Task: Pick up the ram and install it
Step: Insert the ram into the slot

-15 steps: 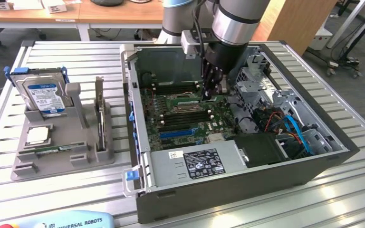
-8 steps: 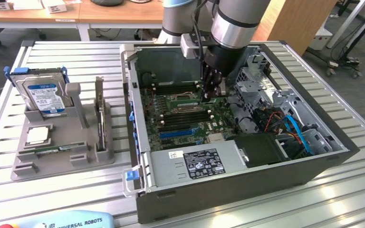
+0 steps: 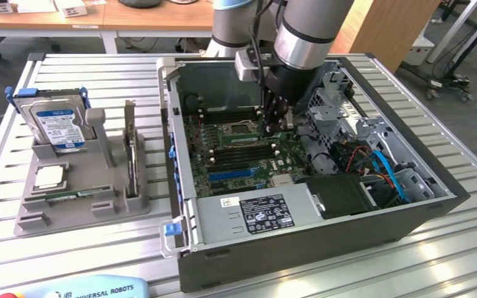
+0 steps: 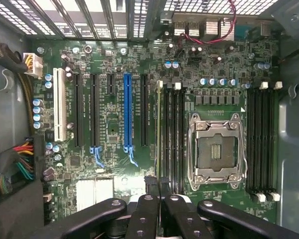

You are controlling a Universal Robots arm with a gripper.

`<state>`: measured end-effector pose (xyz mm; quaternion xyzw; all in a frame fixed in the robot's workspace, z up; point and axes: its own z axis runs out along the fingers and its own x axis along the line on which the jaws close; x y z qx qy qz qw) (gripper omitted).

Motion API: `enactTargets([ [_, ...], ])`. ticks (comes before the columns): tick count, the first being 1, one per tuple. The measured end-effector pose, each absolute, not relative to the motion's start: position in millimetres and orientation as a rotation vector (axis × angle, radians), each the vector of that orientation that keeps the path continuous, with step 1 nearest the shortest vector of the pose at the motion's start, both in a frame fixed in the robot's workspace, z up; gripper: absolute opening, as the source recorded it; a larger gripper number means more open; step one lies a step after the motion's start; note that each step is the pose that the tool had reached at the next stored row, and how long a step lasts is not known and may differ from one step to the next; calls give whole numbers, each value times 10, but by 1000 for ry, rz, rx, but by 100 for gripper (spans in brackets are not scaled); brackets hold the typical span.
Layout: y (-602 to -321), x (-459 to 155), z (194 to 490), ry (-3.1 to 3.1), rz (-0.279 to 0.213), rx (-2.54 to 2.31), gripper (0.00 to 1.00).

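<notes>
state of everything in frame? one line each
gripper: jaws shut on the ram
ram: held with its thin edge toward the wrist camera, beside the processor socket; seated or not, cannot tell
processor socket: empty
computer case: side open
hard drive: upright in the holder
processor chip: flat in the holder

My gripper [image 4: 158, 185]: black links, matt finish, with dull metal bolt heads. The ram [image 4: 159, 124]: thin green circuit board, seen edge-on, satin. Motherboard [image 4: 109, 129]: I note green lacquered board with a slight sheen. Its blue slot [image 4: 128, 109] is glossy plastic, and the socket frame [image 4: 217, 149] is bright bare metal. Computer case [image 3: 305, 254]: dark grey painted sheet metal, matt. Table [image 3: 446, 254]: ribbed aluminium, brushed, pale. Parts holder [image 3: 35, 220]: grey plastic, matt. Hard drive [image 3: 56, 124]: silver metal under a glossy blue paper label.
</notes>
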<state>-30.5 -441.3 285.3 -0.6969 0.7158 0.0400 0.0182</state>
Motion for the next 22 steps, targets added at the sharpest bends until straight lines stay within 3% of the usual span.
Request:
enactTargets([
  [22,-4312,-305,2802,2223,124,-2164,12],
])
